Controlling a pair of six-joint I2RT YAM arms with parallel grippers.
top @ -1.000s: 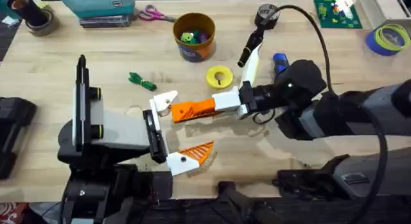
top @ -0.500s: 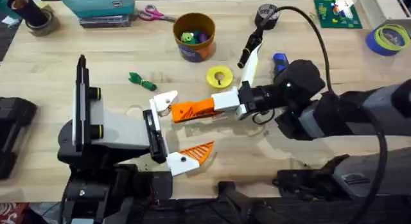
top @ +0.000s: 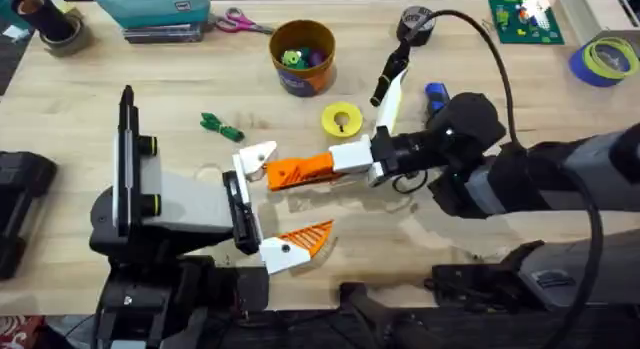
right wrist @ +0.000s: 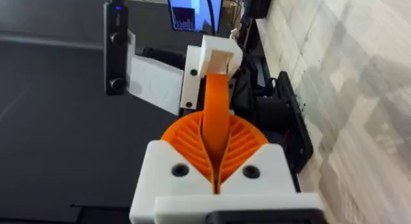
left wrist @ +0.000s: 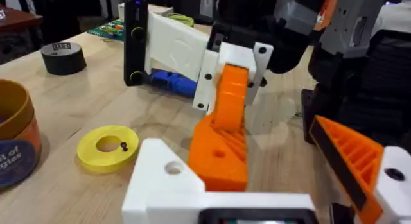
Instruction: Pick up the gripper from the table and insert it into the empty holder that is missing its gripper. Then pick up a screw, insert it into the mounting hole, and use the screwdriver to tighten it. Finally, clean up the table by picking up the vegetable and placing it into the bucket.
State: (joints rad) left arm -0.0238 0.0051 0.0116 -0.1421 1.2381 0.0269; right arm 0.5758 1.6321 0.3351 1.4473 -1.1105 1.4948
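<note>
My right gripper (top: 338,164) is shut on the gripper (top: 298,170), an orange ridged wedge held level well above the table. The wedge's far end meets the holder (top: 258,157), the bare white upper finger of my left gripper (top: 283,201). In the right wrist view the wedge (right wrist: 217,112) runs into the holder's opening (right wrist: 218,57). My left gripper is open, and its lower finger carries an orange pad (top: 310,236). The blue screwdriver (top: 436,97) lies behind my right arm. A dark screw (left wrist: 123,146) rests on a yellow disc (top: 341,120). The green vegetable (top: 222,126) lies left of the disc, and the bucket (top: 303,57) stands at the back.
At the back are pink scissors (top: 240,24), a teal case (top: 155,7), a black tape roll (top: 417,24) and a green board (top: 525,19). A blue tape roll (top: 605,61) sits far right. A black cable arcs over my right arm.
</note>
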